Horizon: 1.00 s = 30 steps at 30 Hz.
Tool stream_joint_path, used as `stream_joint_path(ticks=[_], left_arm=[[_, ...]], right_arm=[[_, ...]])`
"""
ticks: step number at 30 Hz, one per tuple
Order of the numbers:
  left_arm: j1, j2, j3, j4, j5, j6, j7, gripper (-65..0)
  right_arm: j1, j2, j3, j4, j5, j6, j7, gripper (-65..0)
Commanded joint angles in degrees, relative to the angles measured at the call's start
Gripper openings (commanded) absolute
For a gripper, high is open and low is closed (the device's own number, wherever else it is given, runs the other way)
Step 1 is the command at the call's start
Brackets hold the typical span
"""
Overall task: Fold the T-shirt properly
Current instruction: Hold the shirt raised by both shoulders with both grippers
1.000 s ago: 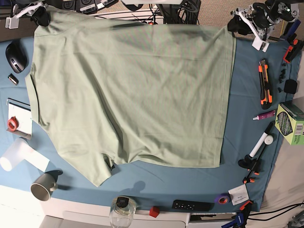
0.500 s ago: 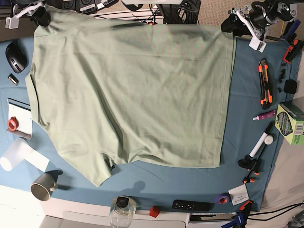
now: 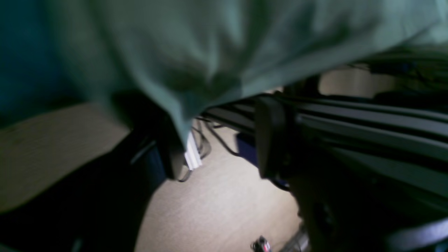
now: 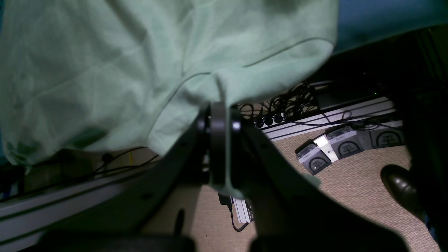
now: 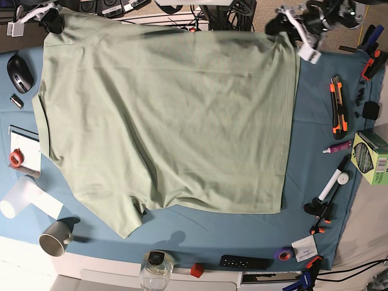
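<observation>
T-shirt [image 5: 163,115] spread flat across cloth [image 5: 315,163]. Right gripper [image 4: 218,122] clamped tight on shirt's hem at far corner. Left gripper [image 5: 291,27] jaws partly open at opposite far corner, gripping nothing.

I see the T-shirt [image 5: 163,121], pale sage green, spread mostly flat with soft wrinkles. One far corner is pinched in my right gripper [image 4: 219,120], whose jaws are shut on a fold of the hem, the cloth fanning away from it. The opposite far corner drapes over one finger of my left gripper [image 5: 290,24], whose jaws stand apart. A short sleeve lies nearest me.
</observation>
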Motion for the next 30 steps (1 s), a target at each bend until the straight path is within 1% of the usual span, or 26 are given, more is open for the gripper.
stream_joint_path(ticks=[1,3,7,10,12,14,15,18,20,25,28,30], left_arm=[[-0.2,-0.3,0.3,0.8,-0.3,-0.5,-0.6,-36.9],[-0.7,-0.2,0.9,0.8,-0.1,-0.5,-0.6,-39.3],[-1.4,-0.2,0.4,0.8,1.1,-0.4,-0.5,-39.5],[-1.4,-0.4,-1.0,0.8,1.4,-0.4,-0.4,-40.1],[-1.4,-0.4,-2.1,0.8,1.6,-0.4,-0.4,-43.1],[-1.4,-0.6,-3.3,0.8,1.6,-0.4,-0.3,-43.1],[-1.4,-0.8,-3.9,0.8,1.6,-0.4,0.1,-42.0],[-1.4,-1.2,-5.9,0.8,1.5,-0.4,1.4,-33.0],[-1.4,-1.4,-7.3,0.8,1.5,-0.2,2.4,-30.0],[-0.6,-1.5,-8.5,0.8,1.8,2.6,3.2,-29.7],[0.1,-1.5,-8.5,0.8,3.9,3.1,3.2,-29.7],[0.3,-1.5,-8.5,0.8,4.3,3.1,3.1,-27.5]], right_arm=[[-0.6,0.7,0.9,0.7,0.7,0.1,1.0,-65.0],[-0.6,0.7,0.9,0.7,0.7,0.1,1.0,-65.0],[-0.6,0.7,0.9,0.7,0.8,0.1,1.0,-65.0],[-0.6,0.7,0.9,0.7,0.7,0.1,1.0,-65.0],[-0.6,0.7,0.9,0.7,0.7,0.1,1.0,-65.0],[-0.6,0.7,0.9,0.7,0.7,0.1,1.0,-65.0],[-0.6,0.7,0.9,0.7,0.7,0.1,1.0,-65.0],[-0.6,0.7,0.9,0.7,0.7,0.1,1.0,-65.0],[-0.7,0.7,0.9,0.7,0.7,0.1,1.0,-65.0],[-0.7,0.7,0.9,0.7,0.5,0.1,1.0,-65.0],[-0.7,0.7,0.9,0.7,0.5,0.1,1.0,-65.0],[-0.6,0.7,0.9,0.7,0.5,0.1,1.0,-65.0]])
